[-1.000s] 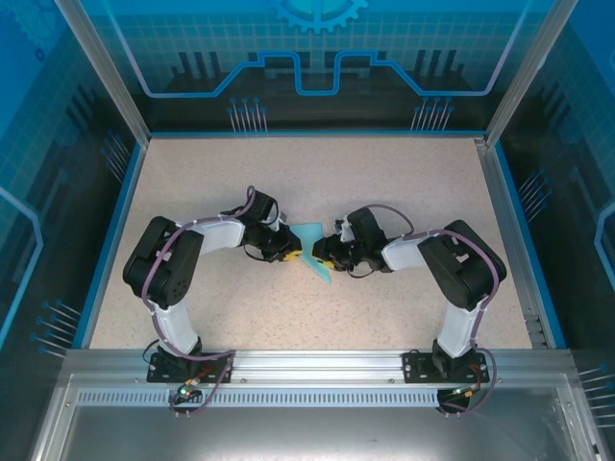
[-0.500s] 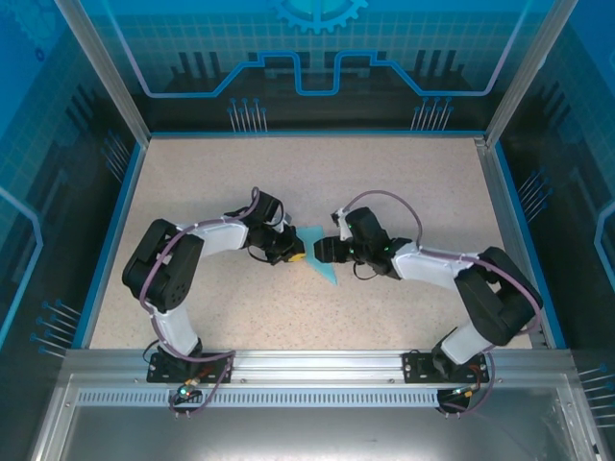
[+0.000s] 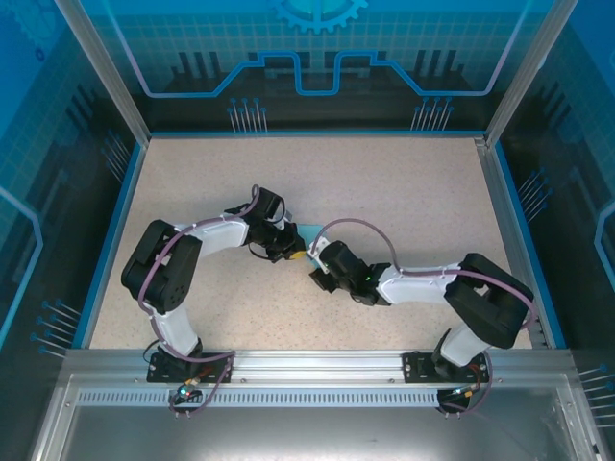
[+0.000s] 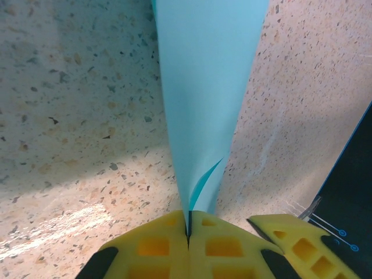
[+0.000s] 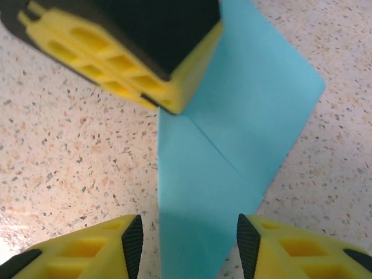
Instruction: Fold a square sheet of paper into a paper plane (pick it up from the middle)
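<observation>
At the near side of the speckled beige tabletop (image 3: 413,182), both arms reach inward toward the centre. Nearest is the right arm's yellow-padded end effector (image 5: 186,247). Its jaws stand apart, one finger on each side of the near tip of the thin, light cyan paper sheet (image 5: 238,133), and no contact with the paper is apparent. Compared with one second ago, the right arm has turned its end effector well round. Its end effector has swung from the right side of the sheet round to the near side.

Just beyond, the light cyan paper sheet lies at the middle of the tabletop, already folded. A diagonal layer edge crosses it in the right wrist view, and it narrows toward the right arm's open jaws. It is not yet a finished dart.

Farther on, the left arm's yellow-padded end effector (image 4: 189,228) is closed on the left side edge of the sheet, its pads pressed together with paper between them. This closing has completed within the last second.

Judgement: the left end effector now anchors the sheet, and the right end effector is placed to take the free tip for the next fold. The sheet is thin, so an off-centre closure would likely skew the crease or pull the paper out of the left grip.
</observation>
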Action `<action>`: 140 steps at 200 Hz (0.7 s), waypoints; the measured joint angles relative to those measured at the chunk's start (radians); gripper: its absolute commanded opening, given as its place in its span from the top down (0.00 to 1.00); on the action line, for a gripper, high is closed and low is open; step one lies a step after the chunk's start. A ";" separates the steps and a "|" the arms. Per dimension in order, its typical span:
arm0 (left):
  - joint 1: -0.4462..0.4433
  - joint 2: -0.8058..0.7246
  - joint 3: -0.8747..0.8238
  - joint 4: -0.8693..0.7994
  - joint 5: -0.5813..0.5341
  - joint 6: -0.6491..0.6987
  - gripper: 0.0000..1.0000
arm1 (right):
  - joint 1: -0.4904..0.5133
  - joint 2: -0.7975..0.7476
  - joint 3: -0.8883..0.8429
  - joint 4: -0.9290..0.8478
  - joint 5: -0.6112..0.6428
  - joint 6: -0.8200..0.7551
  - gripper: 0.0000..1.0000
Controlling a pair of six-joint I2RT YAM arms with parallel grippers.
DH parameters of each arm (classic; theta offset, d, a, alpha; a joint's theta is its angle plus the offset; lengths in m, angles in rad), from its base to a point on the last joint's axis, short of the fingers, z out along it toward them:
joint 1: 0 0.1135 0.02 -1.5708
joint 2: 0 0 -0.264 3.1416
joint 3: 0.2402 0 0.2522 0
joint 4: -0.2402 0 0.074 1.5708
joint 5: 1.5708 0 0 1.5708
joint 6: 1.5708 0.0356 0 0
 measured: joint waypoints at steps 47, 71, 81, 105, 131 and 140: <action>0.000 0.000 0.000 -0.014 0.000 -0.003 0.96 | 0.035 0.092 0.018 0.041 0.097 -0.039 0.59; 0.000 -0.001 0.000 -0.017 0.000 -0.003 0.96 | 0.036 0.106 0.024 0.071 0.138 -0.045 0.62; 0.000 -0.002 0.000 -0.017 0.000 -0.003 0.96 | 0.037 0.106 0.024 0.083 0.147 -0.049 0.64; 0.000 -0.003 0.000 -0.017 0.000 -0.003 0.96 | 0.037 0.108 0.027 0.104 0.161 -0.054 0.68; 0.000 -0.007 0.000 -0.017 0.000 -0.003 0.95 | 0.037 0.124 0.037 0.116 0.161 -0.066 0.73; 0.000 -0.008 0.000 -0.017 0.000 -0.003 0.95 | 0.039 0.127 0.038 0.120 0.161 -0.068 0.73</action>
